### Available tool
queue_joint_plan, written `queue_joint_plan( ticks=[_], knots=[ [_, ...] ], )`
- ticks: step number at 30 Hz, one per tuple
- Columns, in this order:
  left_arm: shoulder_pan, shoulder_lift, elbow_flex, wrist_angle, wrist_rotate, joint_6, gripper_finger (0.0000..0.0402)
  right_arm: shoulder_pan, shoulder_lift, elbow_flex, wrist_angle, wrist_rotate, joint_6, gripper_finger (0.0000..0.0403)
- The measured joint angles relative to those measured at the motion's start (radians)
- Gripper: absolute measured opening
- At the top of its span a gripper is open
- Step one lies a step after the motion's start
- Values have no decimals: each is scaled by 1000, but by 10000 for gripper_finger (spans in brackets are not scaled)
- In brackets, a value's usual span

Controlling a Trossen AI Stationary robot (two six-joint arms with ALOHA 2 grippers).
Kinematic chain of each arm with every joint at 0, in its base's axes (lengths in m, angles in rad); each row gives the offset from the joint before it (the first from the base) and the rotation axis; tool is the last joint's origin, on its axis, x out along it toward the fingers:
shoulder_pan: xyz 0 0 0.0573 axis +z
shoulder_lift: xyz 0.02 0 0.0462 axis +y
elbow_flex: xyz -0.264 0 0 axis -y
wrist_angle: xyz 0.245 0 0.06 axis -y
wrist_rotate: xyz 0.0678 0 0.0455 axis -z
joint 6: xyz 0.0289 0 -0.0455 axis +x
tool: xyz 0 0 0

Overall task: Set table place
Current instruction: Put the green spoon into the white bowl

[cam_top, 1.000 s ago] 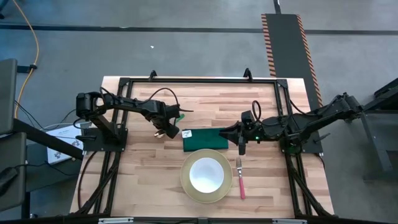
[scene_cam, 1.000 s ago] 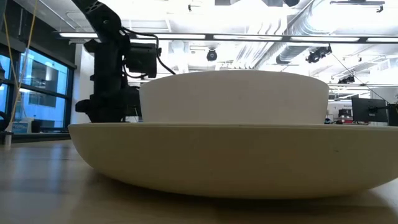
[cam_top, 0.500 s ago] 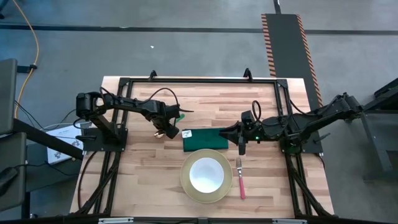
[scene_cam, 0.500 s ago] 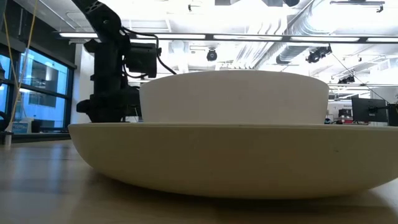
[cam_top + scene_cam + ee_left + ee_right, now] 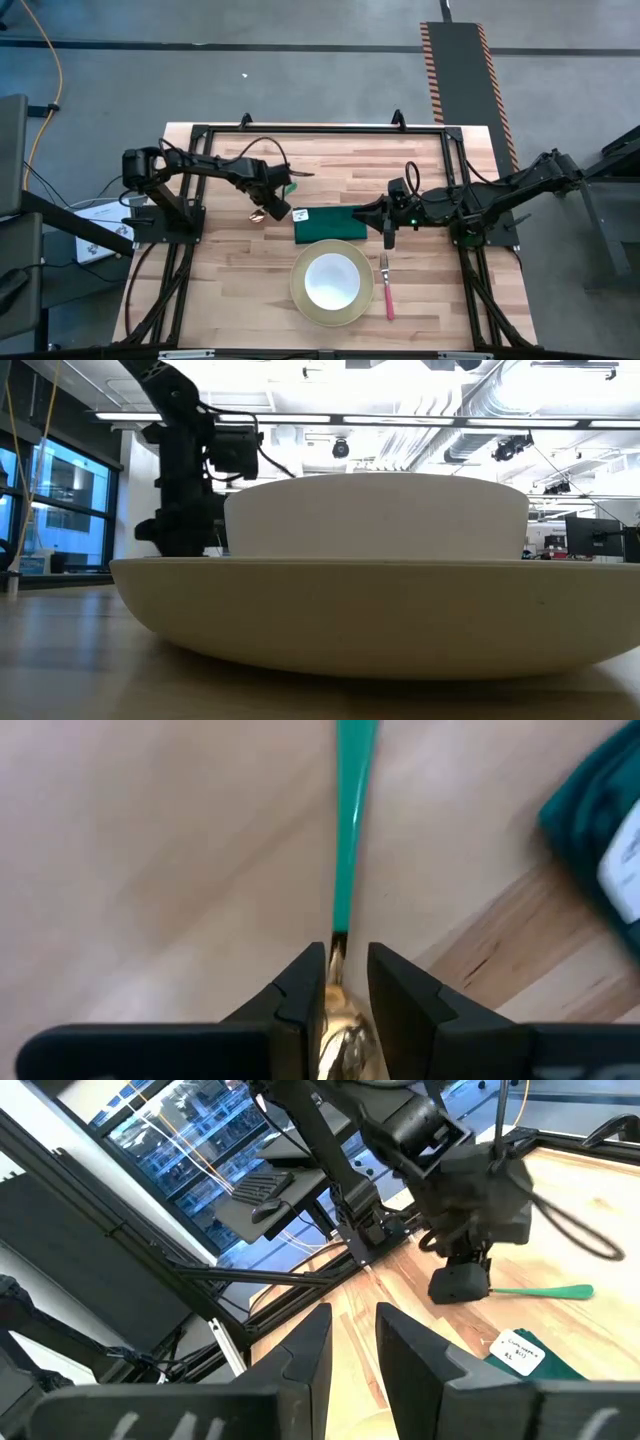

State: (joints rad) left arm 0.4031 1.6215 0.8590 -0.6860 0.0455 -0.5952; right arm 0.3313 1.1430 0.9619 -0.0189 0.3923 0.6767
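In the high view my left gripper stands left of the dark green napkin, part open around the spoon, whose green handle sticks out toward the far right. The left wrist view shows the green handle running away from the fingers. The pale yellow plate rests on the table near the front edge and carries the white bowl. The pink-handled fork lies right of the plate. My right gripper hovers part open at the napkin's right end, touching nothing. My left gripper has the spoon's gold neck, just where it meets the green handle, loose between its two fingers. The fingers come from above and lie across the spoon. The handle sticks out about level; whether the gold bowl touches the table I cannot tell.
A white label sits on the napkin's left end. A black metal frame runs round the wooden table. Bare wood shows left of the plate. In the low view the plate and bowl block most of the table.
My left gripper has shifted a little toward the table's right and far edge, the spoon staying in place. My right arm has kept still.
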Motion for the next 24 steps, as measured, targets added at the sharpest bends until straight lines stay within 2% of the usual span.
queue_joint_plan(
  ticks=[10, 15, 24],
  knots=[
    [57, 0, 64, -65, 4, 64, 69, 3, 0, 0, 0, 0, 15, 71],
    [54, 34, 64, -103, 17, 73, 69, 3, 0, 0, 0, 0, 15, 71],
    [16, 54, 77, -57, 10, 68, 69, 3, 0, 0, 0, 0, 21, 71]
  ],
)
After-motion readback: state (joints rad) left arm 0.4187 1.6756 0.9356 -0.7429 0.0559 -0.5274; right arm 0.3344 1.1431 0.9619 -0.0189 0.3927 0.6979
